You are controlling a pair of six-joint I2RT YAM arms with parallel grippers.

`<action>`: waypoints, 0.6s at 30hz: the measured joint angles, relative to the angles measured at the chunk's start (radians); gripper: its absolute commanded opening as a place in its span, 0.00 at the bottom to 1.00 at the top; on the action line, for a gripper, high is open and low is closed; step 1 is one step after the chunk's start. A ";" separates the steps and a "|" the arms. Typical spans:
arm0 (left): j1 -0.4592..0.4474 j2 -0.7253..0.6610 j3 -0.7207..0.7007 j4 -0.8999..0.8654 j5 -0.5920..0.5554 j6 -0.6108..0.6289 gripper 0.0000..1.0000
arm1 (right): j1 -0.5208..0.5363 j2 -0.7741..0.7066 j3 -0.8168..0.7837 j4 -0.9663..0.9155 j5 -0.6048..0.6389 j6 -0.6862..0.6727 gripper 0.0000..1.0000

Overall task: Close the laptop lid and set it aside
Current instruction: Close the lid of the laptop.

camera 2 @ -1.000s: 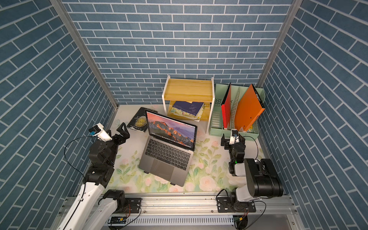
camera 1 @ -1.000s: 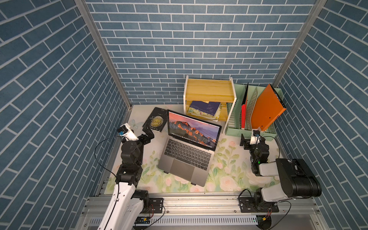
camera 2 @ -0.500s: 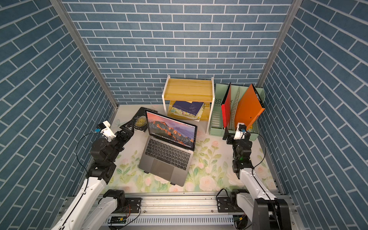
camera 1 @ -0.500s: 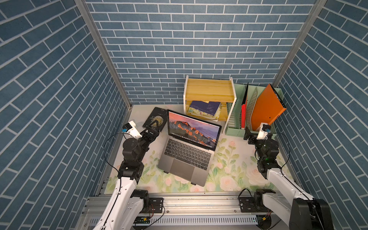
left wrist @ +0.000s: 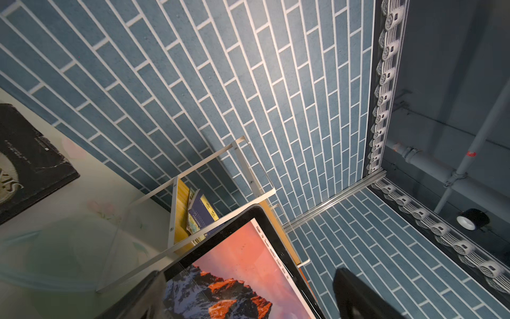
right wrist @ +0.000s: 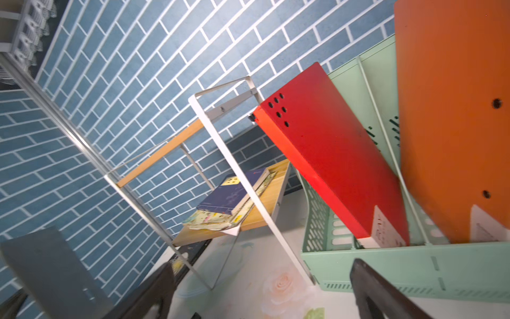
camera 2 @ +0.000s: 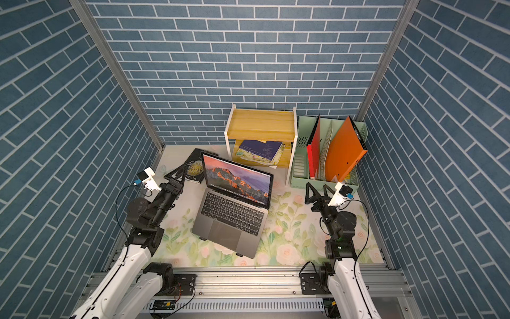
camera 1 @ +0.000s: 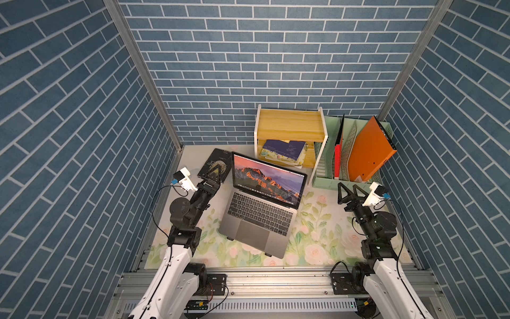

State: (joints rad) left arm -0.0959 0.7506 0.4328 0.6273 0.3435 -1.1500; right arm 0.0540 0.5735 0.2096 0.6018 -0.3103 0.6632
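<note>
The grey laptop (camera 1: 259, 221) (camera 2: 230, 221) sits open mid-table, angled. Its lid (camera 1: 269, 181) (camera 2: 237, 179) stands upright, showing the orange mountain picture. My left gripper (camera 1: 216, 173) (camera 2: 176, 174) hovers open just left of the lid's left edge, over a black book, and does not touch the lid. In the left wrist view the screen (left wrist: 234, 270) fills the space ahead of that open gripper (left wrist: 248, 276). My right gripper (camera 1: 348, 188) (camera 2: 317, 187) is open, well right of the laptop. The right wrist view shows the lid's grey back (right wrist: 49, 270) off to one side of that gripper (right wrist: 262, 276).
The black book (camera 1: 218, 161) lies at the back left beside the lid. Behind the laptop stands a wooden shelf rack (camera 1: 289, 129) with books. A green file organiser (camera 1: 356, 182) holds a red folder (camera 1: 337, 154) and an orange folder (camera 1: 369, 149), close ahead of the right gripper.
The right arm has unfolded from its tucked pose, and its gripper has moved back toward the file organiser. The left gripper has moved forward toward the lid's left edge. The laptop has not moved.
</note>
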 measured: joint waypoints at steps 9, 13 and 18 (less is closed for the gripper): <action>-0.116 -0.040 -0.054 0.093 -0.008 -0.031 1.00 | 0.058 0.113 0.089 0.124 -0.185 0.065 1.00; -0.181 -0.061 -0.059 0.086 -0.028 -0.029 1.00 | 0.131 0.148 0.191 0.089 -0.227 0.027 1.00; -0.196 -0.115 -0.083 0.084 -0.078 -0.044 1.00 | 0.225 0.201 0.335 0.002 -0.252 -0.062 1.00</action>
State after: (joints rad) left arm -0.2920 0.6353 0.3500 0.7113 0.2657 -1.1942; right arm 0.2794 0.7750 0.5442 0.6041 -0.5621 0.6014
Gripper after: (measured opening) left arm 0.999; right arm 0.997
